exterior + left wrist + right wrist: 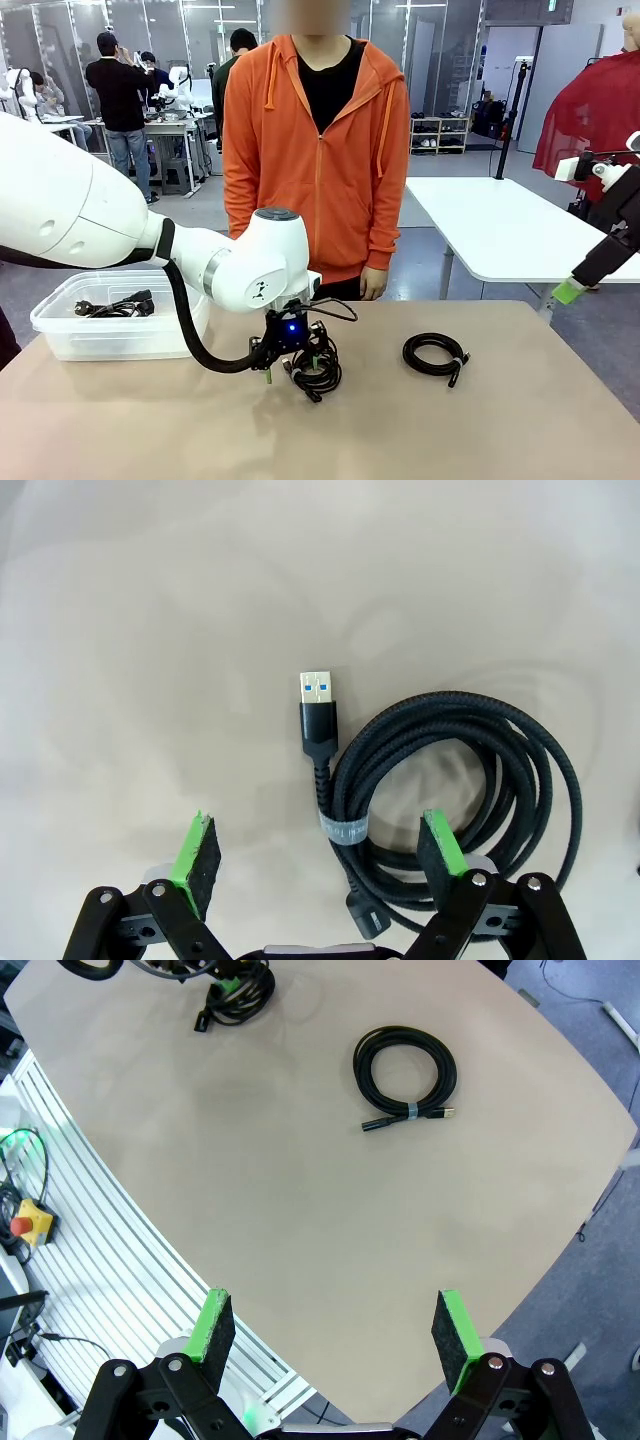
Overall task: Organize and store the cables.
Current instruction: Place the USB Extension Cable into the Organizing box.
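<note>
While your left gripper point(318, 832) hangs wide open with nothing in it, take time to line it up. On the big tan table point(520, 430), use the clear plastic bin point(60, 338) as your marker. A few black cables point(118, 306) lie inside the bin. Your left gripper is low over the table just to the right of the bin, above a coiled braided USB cable point(500, 770). A second coiled cable point(433, 355) lies on the table farther from the bin, on that same side. Your right gripper point(327, 1318) is far from the bin, up high near the table's other end. It is open too and holds nothing.

I think the step now is picking up the braided coil. One green pad point(438, 835) sits over the coil's strands, and the other is over bare table. Slide a little so the pads go down on either side of the pale band point(345, 830), where the loops are tied together. Squeeze there and the coil should not fall apart. Keep off the silver USB plug point(318, 688); it sticks out and could slip.
</note>
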Controlling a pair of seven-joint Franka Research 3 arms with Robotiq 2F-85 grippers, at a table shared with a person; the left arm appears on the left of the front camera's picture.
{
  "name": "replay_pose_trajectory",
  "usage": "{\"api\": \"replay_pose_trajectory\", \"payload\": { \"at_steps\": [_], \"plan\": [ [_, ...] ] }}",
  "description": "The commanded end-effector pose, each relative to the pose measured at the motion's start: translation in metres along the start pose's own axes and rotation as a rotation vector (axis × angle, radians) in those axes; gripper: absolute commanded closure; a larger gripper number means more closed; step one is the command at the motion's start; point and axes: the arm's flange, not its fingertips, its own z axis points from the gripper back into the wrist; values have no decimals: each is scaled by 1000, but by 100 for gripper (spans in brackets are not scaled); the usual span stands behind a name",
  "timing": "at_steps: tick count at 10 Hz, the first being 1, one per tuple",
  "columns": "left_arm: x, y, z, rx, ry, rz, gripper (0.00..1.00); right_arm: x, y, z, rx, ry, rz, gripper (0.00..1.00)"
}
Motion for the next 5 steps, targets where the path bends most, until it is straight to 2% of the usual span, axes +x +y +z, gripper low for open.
{"api": "replay_pose_trajectory", "payload": {
  "at_steps": [1, 3, 5],
  "plan": [
    [7, -6, -3, -16, 7, -27, 19, 0, 0, 0, -4, 8, -4, 0],
    [7, -8, -7, -9, 27, -38, 21, 0, 0, 0, -4, 8, -4, 0],
    [6, -8, -6, -3, 32, -39, 80, 0, 0, 0, -4, 8, -4, 0]
  ]
}}
